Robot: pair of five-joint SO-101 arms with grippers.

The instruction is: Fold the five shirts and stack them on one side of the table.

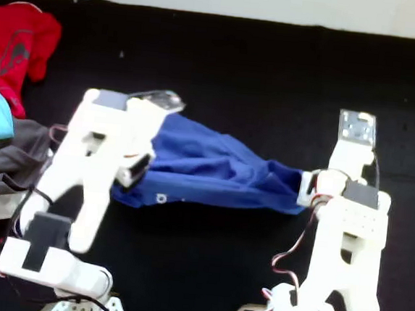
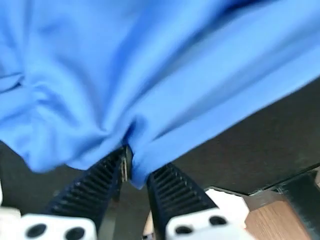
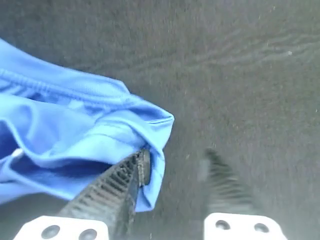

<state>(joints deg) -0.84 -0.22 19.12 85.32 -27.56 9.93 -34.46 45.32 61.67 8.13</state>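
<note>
Black cloth table (image 1: 273,67): you're holding the crumpled blue fabric shirt (image 1: 213,170) unfolded, left gripper (image 2: 137,167) pinching it, right gripper (image 3: 177,157) gaping, heaped shirts (image 1: 8,149) waiting.

No text, number or sign can be read anywhere: the blue shirt (image 1: 213,170) bears a small white round mark (image 1: 161,198) near its edge and the red shirt (image 1: 31,27) a grey print (image 1: 14,50), both too blurred to make out.
</note>
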